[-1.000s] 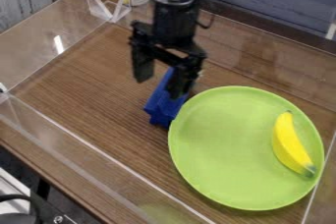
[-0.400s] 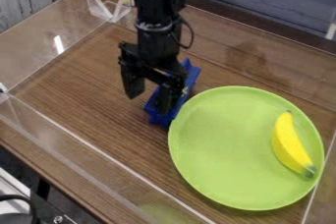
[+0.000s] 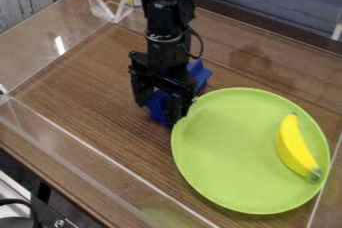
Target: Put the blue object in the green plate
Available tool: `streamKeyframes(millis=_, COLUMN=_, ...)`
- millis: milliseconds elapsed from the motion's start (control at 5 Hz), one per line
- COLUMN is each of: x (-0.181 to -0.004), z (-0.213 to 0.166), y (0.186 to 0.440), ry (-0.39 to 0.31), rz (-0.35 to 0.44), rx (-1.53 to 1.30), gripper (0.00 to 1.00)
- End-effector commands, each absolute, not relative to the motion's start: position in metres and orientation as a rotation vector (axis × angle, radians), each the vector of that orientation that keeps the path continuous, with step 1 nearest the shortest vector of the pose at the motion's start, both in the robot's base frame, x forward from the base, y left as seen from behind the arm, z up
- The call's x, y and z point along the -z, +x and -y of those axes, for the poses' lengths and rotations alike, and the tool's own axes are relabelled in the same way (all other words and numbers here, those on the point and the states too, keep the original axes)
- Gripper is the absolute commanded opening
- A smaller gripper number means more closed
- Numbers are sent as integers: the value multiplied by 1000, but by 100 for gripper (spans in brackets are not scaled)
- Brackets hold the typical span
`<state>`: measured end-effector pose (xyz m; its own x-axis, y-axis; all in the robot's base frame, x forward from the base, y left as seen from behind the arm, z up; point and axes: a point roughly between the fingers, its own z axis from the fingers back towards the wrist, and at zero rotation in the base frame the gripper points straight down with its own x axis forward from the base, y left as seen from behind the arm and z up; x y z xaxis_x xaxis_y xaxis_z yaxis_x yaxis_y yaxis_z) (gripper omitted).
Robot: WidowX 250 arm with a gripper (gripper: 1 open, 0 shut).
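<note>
While one claw (image 3: 159,107) straddles one blue block (image 3: 163,104), one banana (image 3: 295,148) rests.

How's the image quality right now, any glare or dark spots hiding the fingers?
Camera view: bright glare on the clear side panel; green plate evenly lit; black fingers merge into one dark mass over the blue object, so their edges are hard to separate.

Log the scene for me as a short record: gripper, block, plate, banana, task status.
gripper: black, low over the block, partly hiding it; grip unclear
block: blue, on the table, beside the plate
plate: green, holding the banana
banana: yellow, toward the plate's right side in the picture
task status: block not yet in plate
</note>
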<state>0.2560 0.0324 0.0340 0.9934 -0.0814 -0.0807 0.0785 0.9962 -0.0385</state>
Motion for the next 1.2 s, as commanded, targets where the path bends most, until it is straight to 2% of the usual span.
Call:
streamKeyframes(millis=0, x=-43, z=-32, y=265, ry=-39, rz=-33, rx=88, gripper=100)
streamKeyframes(millis=200, x=-43, z=-32, y=266, ry=-49, rz=-20, rx=90, gripper=0)
streamKeyframes(millis=1000, x=-62, z=-34, y=269, ry=-84, rz=22, rx=80, gripper=0)
